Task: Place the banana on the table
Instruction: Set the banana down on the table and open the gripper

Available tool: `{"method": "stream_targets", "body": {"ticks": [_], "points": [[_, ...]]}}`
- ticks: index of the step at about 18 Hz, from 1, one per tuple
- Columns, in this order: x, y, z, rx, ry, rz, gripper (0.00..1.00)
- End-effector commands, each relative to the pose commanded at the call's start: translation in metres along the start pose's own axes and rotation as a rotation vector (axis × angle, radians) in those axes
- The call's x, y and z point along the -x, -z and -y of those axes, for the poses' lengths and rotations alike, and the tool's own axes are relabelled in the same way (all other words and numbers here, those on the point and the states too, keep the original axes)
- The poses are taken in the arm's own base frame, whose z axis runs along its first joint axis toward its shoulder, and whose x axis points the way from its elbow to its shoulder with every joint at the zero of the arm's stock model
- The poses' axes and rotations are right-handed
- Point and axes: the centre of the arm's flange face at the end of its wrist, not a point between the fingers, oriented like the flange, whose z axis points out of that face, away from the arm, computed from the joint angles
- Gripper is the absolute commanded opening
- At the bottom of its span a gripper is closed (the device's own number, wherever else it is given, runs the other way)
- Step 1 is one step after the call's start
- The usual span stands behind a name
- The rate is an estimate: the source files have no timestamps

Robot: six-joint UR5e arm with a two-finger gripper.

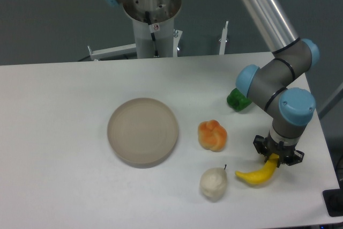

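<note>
The yellow banana (257,175) lies low over the white table (64,132) near its front right, just right of the whitish pear. Its upper right end sits between the fingers of my gripper (277,156), which points straight down and is shut on it. I cannot tell whether the banana's lower end touches the tabletop.
A whitish pear (214,183) stands left of the banana. An orange fruit (212,135) lies behind it, and a green pepper (238,100) is partly hidden by my arm. A round beige plate (142,131) sits mid-table. The table's right edge runs close to the gripper.
</note>
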Motion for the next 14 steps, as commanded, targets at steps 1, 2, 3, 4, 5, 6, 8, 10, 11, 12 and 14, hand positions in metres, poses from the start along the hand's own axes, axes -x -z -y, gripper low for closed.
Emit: {"method": "stream_targets", "body": {"ticks": [1,2,3,4,5,6,8,10,11,12,14], "points": [[0.0004,-0.0005,0.0002,0.000,-0.009,0.000,0.27],[0.0004,-0.0005,0.0002,0.000,-0.018,0.000,0.27],[0.0003,-0.0016,0.0001,0.001,-0.026,-0.001,0.27],[0.0003,-0.0016,0.0001,0.001,-0.028,-0.001,0.27],[0.0004,-0.0026,0.0000,0.002,-0.028,-0.001,0.27],[0.0001,-0.0048,-0.0001,0.003,-0.028,-0.004,0.27],[0.0002,-0.0049,-0.0003,0.005,-0.028,-0.003,0.27],[0.0002,-0.0049,-0.0003,0.005,-0.028,-0.003,0.27],[0.0006,-0.0043,0.0001,0.003,-0.028,-0.002,0.28],[0.0010,-0.0038,0.0002,0.003,-0.029,-0.002,0.31],[0.0019,-0.0025,0.0006,0.001,-0.032,0.001,0.44]]}}
